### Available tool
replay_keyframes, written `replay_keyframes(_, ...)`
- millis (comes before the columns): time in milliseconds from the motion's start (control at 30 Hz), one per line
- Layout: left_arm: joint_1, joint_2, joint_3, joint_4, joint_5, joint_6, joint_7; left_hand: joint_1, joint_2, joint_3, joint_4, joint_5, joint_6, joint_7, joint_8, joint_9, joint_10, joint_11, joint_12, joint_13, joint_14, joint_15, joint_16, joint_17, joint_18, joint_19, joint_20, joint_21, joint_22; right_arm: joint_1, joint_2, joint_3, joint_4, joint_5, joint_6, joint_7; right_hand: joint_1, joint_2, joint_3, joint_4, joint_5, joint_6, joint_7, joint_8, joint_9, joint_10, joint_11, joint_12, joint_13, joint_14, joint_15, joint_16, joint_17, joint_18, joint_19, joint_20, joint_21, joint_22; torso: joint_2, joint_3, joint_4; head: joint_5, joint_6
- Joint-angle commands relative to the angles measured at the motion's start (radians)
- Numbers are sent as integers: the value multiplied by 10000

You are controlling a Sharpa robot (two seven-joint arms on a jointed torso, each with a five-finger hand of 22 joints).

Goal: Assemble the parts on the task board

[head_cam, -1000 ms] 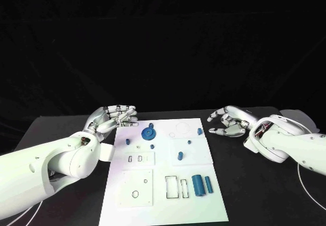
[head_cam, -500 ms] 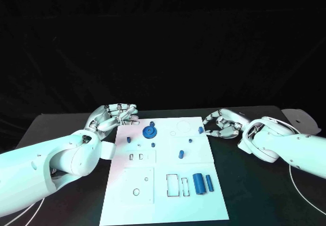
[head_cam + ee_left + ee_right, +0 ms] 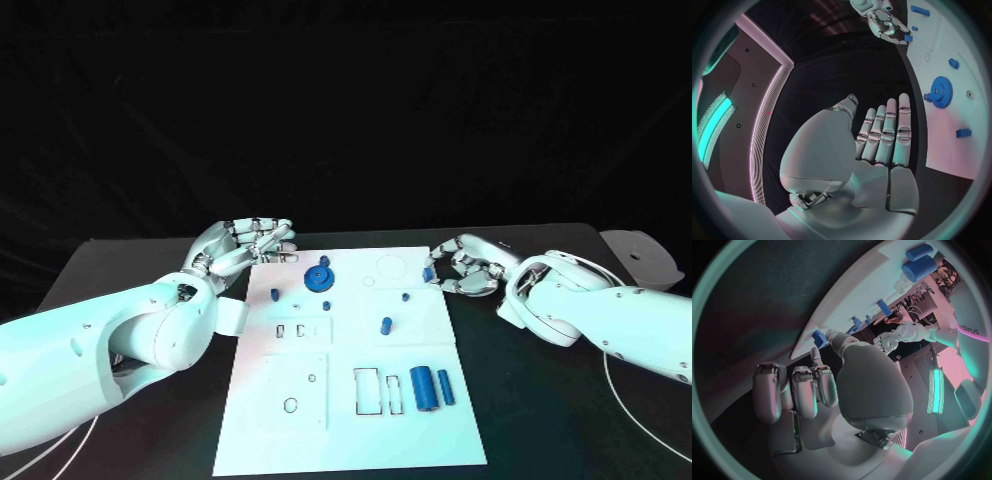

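Black table (image 3: 577, 400), dark backdrop behind it. White task board (image 3: 346, 420) lies between the two arms, long axis running away from the robot.

Change over the last second: right hand (image 3: 464, 268) has moved slightly inward from a spot just beside the board's far right edge to that edge itself. Its fingers now curl toward a small blue block (image 3: 428, 274) sitting at the board rim. In the right wrist view the thumb tip and the block (image 3: 820, 337) look touching or very nearly so; I cannot tell whether the block is actually pinched or lifted. Fingers are narrow and curled, not spread.

Left hand (image 3: 245, 243) has hardly shifted. It hovers just off the board's far left corner, fingers loosely together and partly bent, holding nothing (left wrist view (image 3: 879, 145) confirms an empty palm).

Parts relative to the hands:
- blue gear (image 3: 317, 279) stands near the left hand, just inside the board edge
- small blue peg (image 3: 385, 326) sits mid-board, between the hands and nearer the robot
- two blue cylinders (image 3: 431, 388) lie side by side, well apart from both hands, on the near half beside the rectangular slots

Judgement: the right hand is starting a pick of the edge block. Assembly barely begun; most parts look unseated.
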Motion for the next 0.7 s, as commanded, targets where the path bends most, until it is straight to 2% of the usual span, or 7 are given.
replay_keyframes(33,2,17,6,8,28,195,71,-53,-15,64,-3,-10,-50,426,-40,-11,-24,46,-46,13,-97,6,-50,9,135,51,0,-16,-17,-25,43,-1,-42,-162,35,-72,75,137,86,-44,35,159,-13,18,23,260,-2,76,1741,961,24,19,2264,-129,40,-6,15,1233,-3,9,-10,11,-9)
replay_keyframes(333,2,25,6,3,28,206,61,-53,-15,64,-3,-10,-50,426,-40,-11,-24,46,-46,13,-97,6,-50,9,135,51,0,-16,-17,-36,156,0,-163,-176,-92,-109,153,406,333,-129,-72,473,-40,83,54,323,-23,144,1805,971,8,31,2311,-142,80,-13,58,1294,0,8,5,11,-2)
replay_keyframes(700,2,32,6,-8,28,226,51,-53,-15,64,-3,-10,-50,426,-40,-11,-24,46,-46,13,-97,6,-50,9,135,51,0,-16,-17,-36,329,1,-315,-178,-142,-133,156,448,374,-144,-119,517,-49,85,56,337,-30,159,1818,975,0,36,2329,-147,93,-19,73,1313,2,8,-1,29,-10)
